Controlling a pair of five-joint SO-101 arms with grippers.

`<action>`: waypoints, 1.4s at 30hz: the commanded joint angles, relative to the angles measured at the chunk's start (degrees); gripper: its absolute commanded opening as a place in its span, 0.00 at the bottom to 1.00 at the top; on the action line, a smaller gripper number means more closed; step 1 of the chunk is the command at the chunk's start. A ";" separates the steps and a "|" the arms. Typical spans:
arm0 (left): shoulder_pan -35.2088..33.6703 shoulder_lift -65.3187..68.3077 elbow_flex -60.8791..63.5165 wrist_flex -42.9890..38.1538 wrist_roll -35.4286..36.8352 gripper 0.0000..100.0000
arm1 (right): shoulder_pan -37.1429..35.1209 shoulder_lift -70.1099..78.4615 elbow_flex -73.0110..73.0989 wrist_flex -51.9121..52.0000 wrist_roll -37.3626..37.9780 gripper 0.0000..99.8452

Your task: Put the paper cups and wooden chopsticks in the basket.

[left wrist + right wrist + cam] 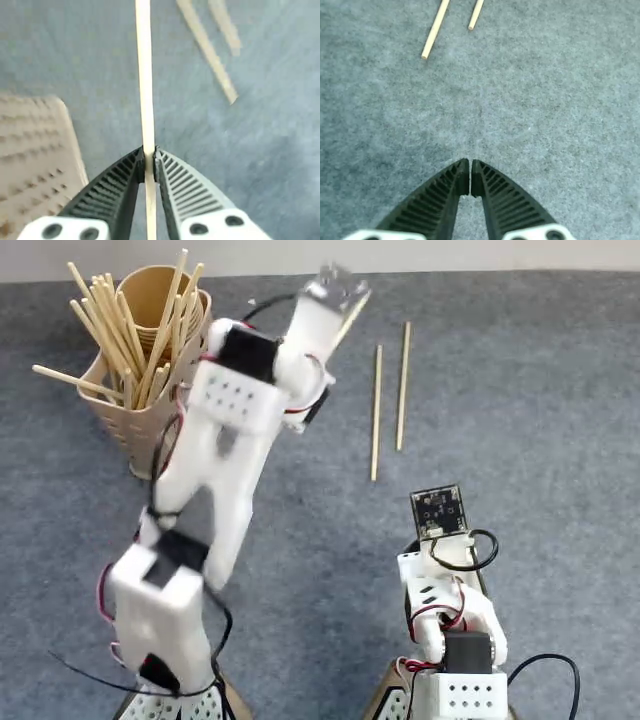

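in the high view the left gripper (335, 290) is seen at the upper centre of the frame, at the end of the left arm (215, 440), which is stretched diagonally up from the lower left. its jaws are pinched on a single wooden chopstick (350, 325). in the left wrist view the left gripper (149, 155) is shown pressed against both sides of that chopstick (144, 75), which runs on past the fingertips above the grey carpet (280, 150).

the basket (140, 425) is placed at the upper left of the high view, just beside the left arm. stacked paper cups (150, 295) and a bundle of chopsticks (120, 335) are held upright in it. a wall of the basket (35, 150) is also caught in the left wrist view.

two loose chopsticks (376, 410) (403, 385) are laid nearly parallel on the carpet (540, 390), right of the upper centre.

the right arm (450, 610) is folded at the lower right. the right gripper (470, 170) is seen with its jaws pressed together on nothing, above bare carpet, with the ends of the loose chopsticks (435, 30) (476, 14) beyond it.
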 commanded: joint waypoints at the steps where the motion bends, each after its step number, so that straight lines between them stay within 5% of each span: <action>1: -0.22 -12.09 -6.90 0.18 -2.46 0.00 | -0.48 -0.84 7.16 -0.66 0.44 0.03; 4: -4.88 -19.12 -9.80 -1.93 -8.00 0.00 | -0.48 -0.84 7.16 -0.66 0.44 0.03; 8: -12.26 -29.58 -9.89 0.18 -5.89 0.00 | -0.48 -0.84 7.16 -0.66 0.44 0.03; 14: -14.64 -55.25 13.85 -1.93 -3.78 0.00 | -0.48 -0.84 7.16 -0.66 0.44 0.03; 20: -18.24 -72.04 53.41 -41.67 -6.59 0.00 | -0.48 -0.84 7.16 -0.66 0.44 0.03; 24: -21.32 -70.64 65.27 -65.05 -3.52 0.00 | -0.48 -0.84 7.16 -0.66 0.44 0.03; 42: -27.56 -53.23 65.98 -66.37 -2.81 0.05 | -0.48 -0.84 7.16 -0.66 0.44 0.03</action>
